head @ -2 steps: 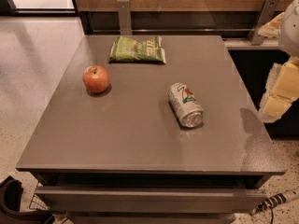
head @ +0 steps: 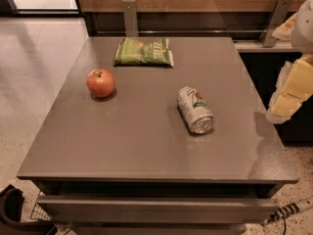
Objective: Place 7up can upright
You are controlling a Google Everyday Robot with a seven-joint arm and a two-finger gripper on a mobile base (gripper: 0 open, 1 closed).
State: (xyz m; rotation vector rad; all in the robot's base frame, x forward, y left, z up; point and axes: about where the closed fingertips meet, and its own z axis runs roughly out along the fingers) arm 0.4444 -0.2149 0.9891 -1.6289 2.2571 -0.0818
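The 7up can [head: 194,110] lies on its side right of the middle of the grey table [head: 137,146]. It is silver-white with a green and red logo, and its shiny end faces the front right. My gripper [head: 289,89], a white and yellow shape, hangs at the right edge of the view. It is beyond the table's right edge, apart from the can and well above it.
A red apple [head: 100,82] sits on the left part of the table. A green chip bag [head: 144,51] lies flat near the far edge. A wooden wall with metal brackets [head: 129,14] runs behind the table. A dark counter [head: 266,67] stands to the right.
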